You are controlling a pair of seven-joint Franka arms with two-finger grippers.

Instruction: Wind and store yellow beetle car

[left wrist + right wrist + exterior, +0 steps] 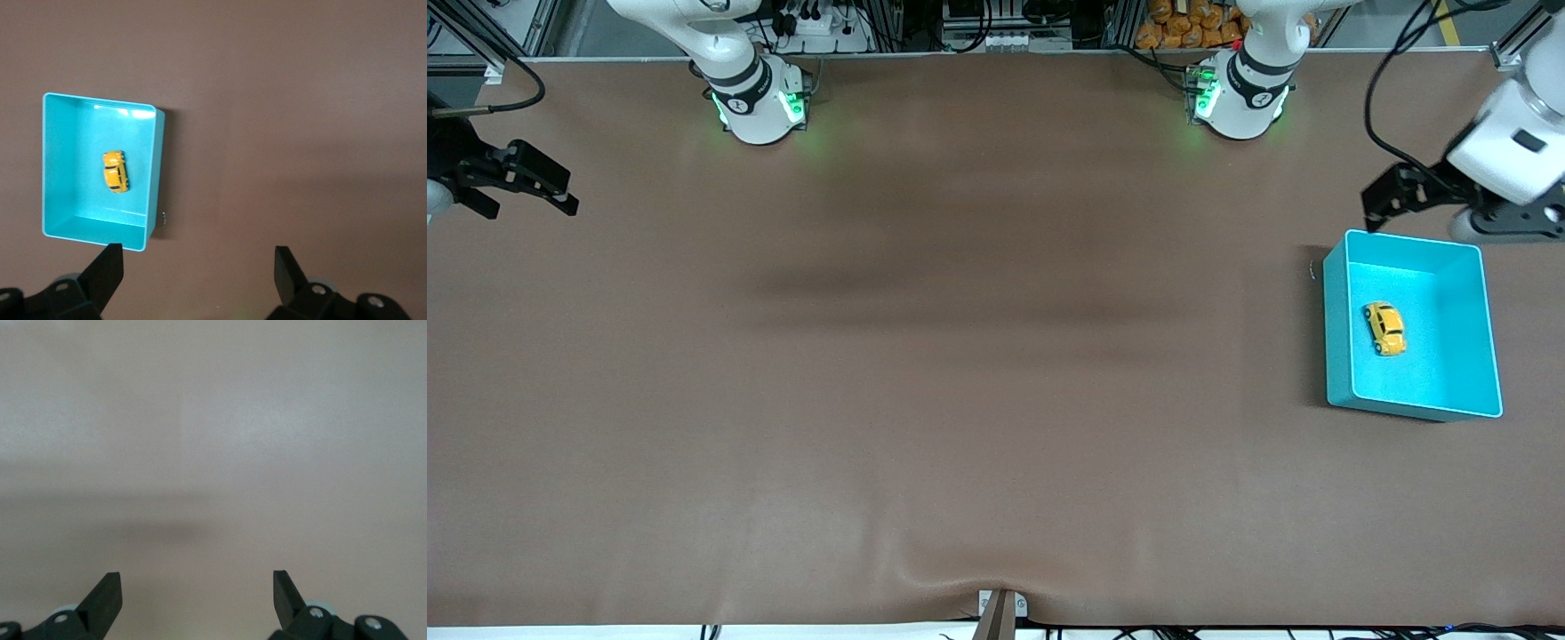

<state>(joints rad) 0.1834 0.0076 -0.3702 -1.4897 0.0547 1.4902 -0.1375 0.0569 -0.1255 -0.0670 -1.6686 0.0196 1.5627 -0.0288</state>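
The yellow beetle car (1384, 328) stands on its wheels on the floor of the teal bin (1337, 329), at the left arm's end of the table. It also shows in the left wrist view (115, 171), inside the bin (155, 173). My left gripper (1380, 210) is open and empty, up over the table just past the bin's rim on the side toward the robot bases; in its wrist view the gripper (198, 267) shows wide apart. My right gripper (547, 188) is open and empty over the right arm's end of the table, and its wrist view (197, 587) shows only bare table.
The brown table mat (960, 373) stretches between the two arms. The robot bases (758, 102) stand along the table edge farthest from the front camera. A small bracket (1000, 613) sits at the edge nearest that camera.
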